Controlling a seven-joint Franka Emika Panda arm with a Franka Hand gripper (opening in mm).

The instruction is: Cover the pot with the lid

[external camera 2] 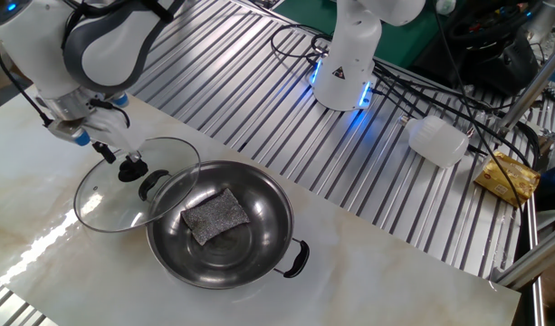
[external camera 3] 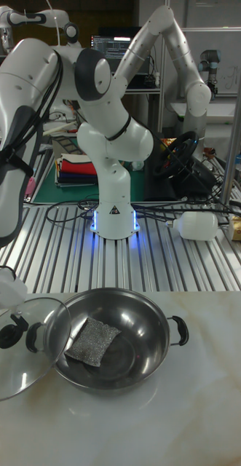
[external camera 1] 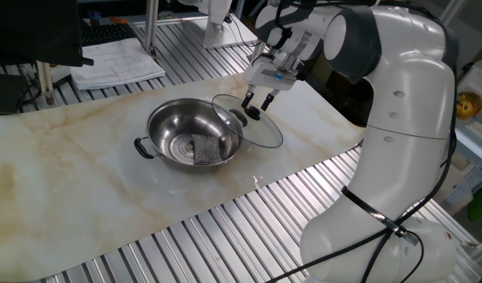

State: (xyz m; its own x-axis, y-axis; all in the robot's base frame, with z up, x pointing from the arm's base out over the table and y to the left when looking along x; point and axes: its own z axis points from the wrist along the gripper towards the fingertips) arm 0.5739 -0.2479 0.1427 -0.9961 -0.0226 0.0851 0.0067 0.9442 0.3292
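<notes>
The shiny steel pot stands on the marble sheet with a grey scouring pad inside it. The glass lid lies tilted, one edge propped on the pot's black handle and rim, the other on the sheet. My gripper is open right over the lid's black knob, one finger on each side, tips at about the knob's top. In the tall fixed view only the gripper's white body and a black finger show at the left edge.
The marble sheet lies on a ribbed metal table. Papers sit at the far left. A second robot's base, cables, a white bottle and a yellow packet lie beyond the pot.
</notes>
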